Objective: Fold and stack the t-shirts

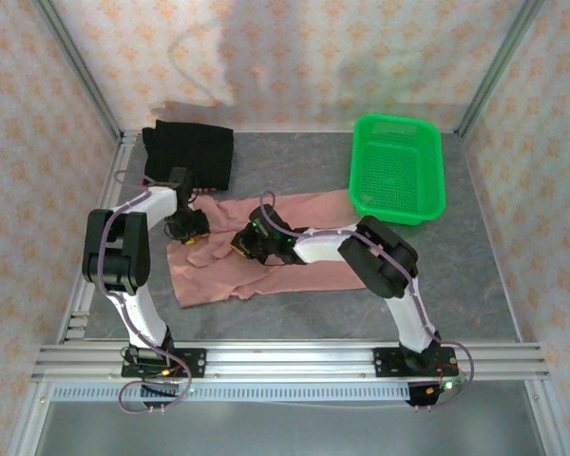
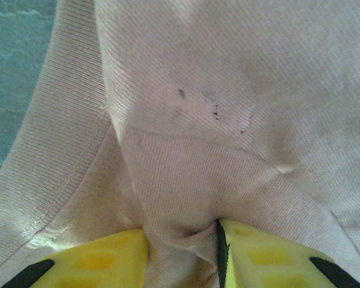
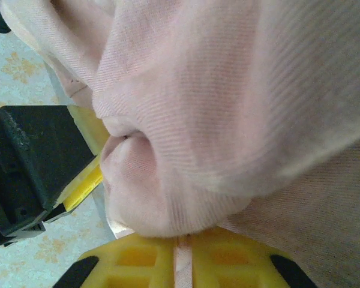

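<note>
A dusty-pink t-shirt (image 1: 218, 280) lies rumpled across the middle of the grey table, print hidden. A black t-shirt (image 1: 190, 152) sits folded at the back left. My left gripper (image 1: 188, 228) is down on the pink shirt's left part; in the left wrist view its yellow fingers (image 2: 270, 258) stand part open around a bunched fold of pink cloth (image 2: 228, 90). My right gripper (image 1: 247, 245) is close beside it to the right. In the right wrist view its jaws (image 3: 181, 261) are almost together on a thin fold of the pink cloth (image 3: 228, 90), which billows above.
A green plastic mesh basket (image 1: 397, 166) stands at the back right. Bare table (image 1: 475, 266) lies to the right of the shirt. Patterned walls and metal posts enclose the table. The left gripper's black and yellow body (image 3: 30, 174) shows close by in the right wrist view.
</note>
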Robot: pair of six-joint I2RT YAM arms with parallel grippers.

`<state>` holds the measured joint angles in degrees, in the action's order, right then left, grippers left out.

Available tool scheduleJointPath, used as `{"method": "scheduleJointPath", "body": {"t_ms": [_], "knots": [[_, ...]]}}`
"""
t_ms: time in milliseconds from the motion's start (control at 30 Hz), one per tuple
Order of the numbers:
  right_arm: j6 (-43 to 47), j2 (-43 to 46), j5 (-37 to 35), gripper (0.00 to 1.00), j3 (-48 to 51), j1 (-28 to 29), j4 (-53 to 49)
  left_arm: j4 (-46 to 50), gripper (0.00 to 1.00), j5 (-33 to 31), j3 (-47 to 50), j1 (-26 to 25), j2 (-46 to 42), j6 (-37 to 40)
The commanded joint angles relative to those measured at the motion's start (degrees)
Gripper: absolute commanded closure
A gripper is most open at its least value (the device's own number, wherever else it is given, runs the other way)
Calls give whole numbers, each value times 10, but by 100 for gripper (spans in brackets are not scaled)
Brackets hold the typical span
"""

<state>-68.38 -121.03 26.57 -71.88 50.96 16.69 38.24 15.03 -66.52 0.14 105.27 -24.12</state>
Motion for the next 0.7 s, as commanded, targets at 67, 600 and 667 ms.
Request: {"method": "scheduleJointPath", "body": {"t_ms": [67,600,667], "knots": [[12,21,-24,81,9,1,-27,0,64,-4,16,10,10,8],[7,37,-43,77,33,1,-18,3,65,-3,12,11,10,13],[6,19,-36,77,17,1,-17,4,65,-3,12,12,11,15]]}}
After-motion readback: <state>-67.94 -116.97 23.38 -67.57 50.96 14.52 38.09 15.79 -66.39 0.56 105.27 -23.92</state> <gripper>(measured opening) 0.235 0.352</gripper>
